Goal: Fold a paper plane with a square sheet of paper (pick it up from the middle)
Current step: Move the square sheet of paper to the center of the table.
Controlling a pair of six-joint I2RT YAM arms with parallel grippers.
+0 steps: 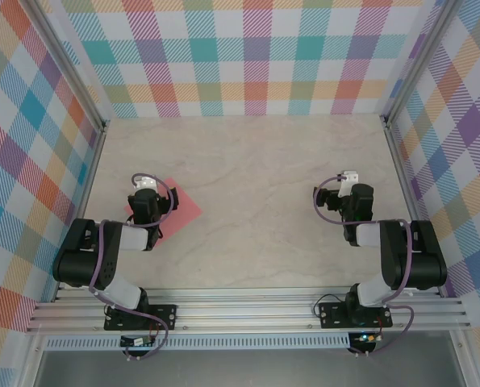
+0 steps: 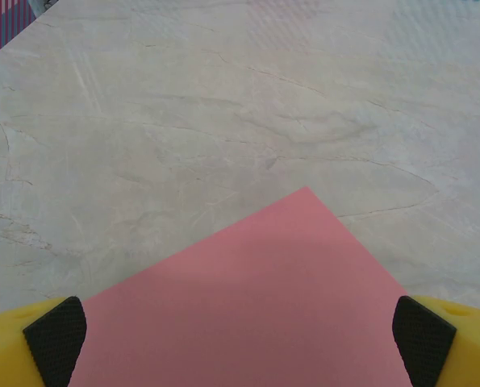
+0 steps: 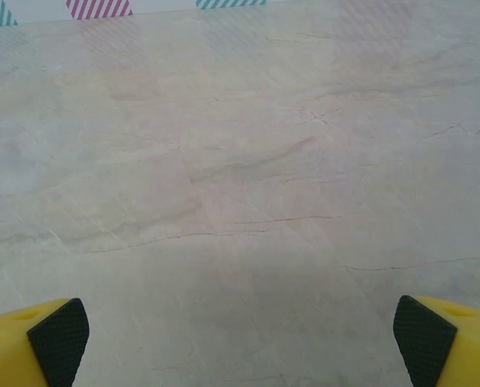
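Note:
The square sheet of paper (image 1: 183,206) lies flat and unfolded on the marble table, turned like a diamond, at the left. My left gripper (image 1: 146,187) hovers over its left part and hides some of it. In the left wrist view the salmon-pink paper (image 2: 256,306) spreads between my wide-apart fingertips (image 2: 56,339), one corner pointing away; nothing is gripped. My right gripper (image 1: 348,181) stands open over bare table at the right, far from the sheet, its black pads (image 3: 58,339) spread wide with only marble between them.
The pale marble table (image 1: 264,161) is walled on three sides by plaid panels (image 1: 248,48). An aluminium rail (image 1: 248,310) with both arm bases runs along the near edge. Open tabletop lies between the two arms.

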